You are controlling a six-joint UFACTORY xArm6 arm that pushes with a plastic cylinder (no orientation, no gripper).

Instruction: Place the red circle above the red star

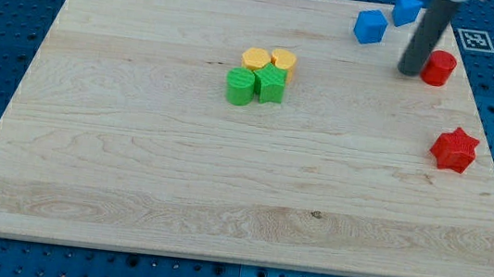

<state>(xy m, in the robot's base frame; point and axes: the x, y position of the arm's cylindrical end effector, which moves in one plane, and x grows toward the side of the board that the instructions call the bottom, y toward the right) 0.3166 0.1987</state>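
Observation:
The red circle (440,67) sits near the view's top right of the wooden board (131,172). The red star (454,149) lies below it, close to the board's right edge. My tip (409,71) is the lower end of the dark rod coming down from the view's top. It rests just left of the red circle, touching or nearly touching its left side. The star is well below and to the right of the tip.
Two blue blocks (370,27) (407,9) lie at the view's top, left of the rod. A tight cluster sits near the board's middle: two yellow blocks (255,60) (283,61) above a green cylinder (240,86) and a green block (272,84).

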